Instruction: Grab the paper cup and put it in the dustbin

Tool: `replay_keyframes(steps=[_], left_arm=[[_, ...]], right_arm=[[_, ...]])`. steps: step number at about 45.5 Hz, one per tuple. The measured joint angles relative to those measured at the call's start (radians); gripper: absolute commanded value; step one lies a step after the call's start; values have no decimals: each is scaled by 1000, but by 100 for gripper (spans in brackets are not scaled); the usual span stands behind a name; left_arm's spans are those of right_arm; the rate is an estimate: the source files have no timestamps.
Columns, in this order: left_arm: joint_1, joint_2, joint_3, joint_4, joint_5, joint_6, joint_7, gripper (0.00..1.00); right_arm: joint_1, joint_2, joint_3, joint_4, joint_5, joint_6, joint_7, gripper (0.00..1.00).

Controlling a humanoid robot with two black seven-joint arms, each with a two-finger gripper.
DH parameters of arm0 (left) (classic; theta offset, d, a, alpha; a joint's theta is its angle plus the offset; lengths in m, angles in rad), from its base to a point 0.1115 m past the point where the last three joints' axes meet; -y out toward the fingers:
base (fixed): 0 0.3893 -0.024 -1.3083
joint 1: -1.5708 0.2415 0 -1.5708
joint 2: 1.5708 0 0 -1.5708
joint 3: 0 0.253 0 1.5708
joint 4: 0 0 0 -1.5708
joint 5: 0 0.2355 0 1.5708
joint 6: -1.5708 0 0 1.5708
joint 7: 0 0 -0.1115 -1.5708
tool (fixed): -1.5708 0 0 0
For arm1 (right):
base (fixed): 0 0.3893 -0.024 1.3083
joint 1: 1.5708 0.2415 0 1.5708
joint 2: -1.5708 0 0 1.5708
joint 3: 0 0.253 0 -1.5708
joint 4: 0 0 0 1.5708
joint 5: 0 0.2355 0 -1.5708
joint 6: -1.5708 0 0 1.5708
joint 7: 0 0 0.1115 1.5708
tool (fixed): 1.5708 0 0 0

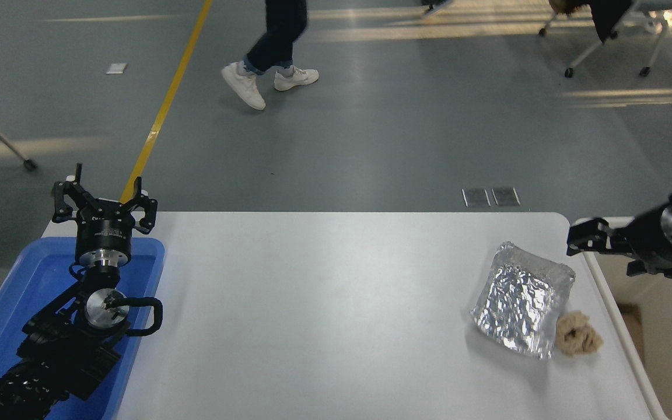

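Head view: our right tool (582,240) hovers over the beige plastic dustbin's (611,315) rounded rim, its state unclear; the paper cup is not visible. Crinkled silver foil (522,298) touches a lumpy tan wad (578,341) on the smooth white bench (324,315). Our left tool (104,201) is spread apart over the blue tray (21,291).

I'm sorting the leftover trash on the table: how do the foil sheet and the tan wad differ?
The foil sheet is silver, shiny and spread out with upturned edges; the tan wad is dull and bunched into a lump. The foil covers far more table than the wad. The foil lies farther from the robot, the wad nearer, at the foil's near right corner. Both are crumpled and sit near the dustbin.
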Motion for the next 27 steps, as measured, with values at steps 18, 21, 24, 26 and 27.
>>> replay_keyframes(steps=[18,21,24,26,27], left_arm=[[0,-1,0,0,-2,0,-2,99],[0,-1,0,0,-2,0,-2,99],[0,-1,0,0,-2,1,-2,99],[0,-1,0,0,-2,1,-2,99],[0,-1,0,0,-2,1,-2,99]], right_arm=[[289,170,-35,177,152,135,2,100],[317,195,-35,190,179,154,3,100],[342,218,-34,200,204,170,4,100],[357,232,-33,206,218,179,4,100],[363,237,-32,208,222,182,5,100]])
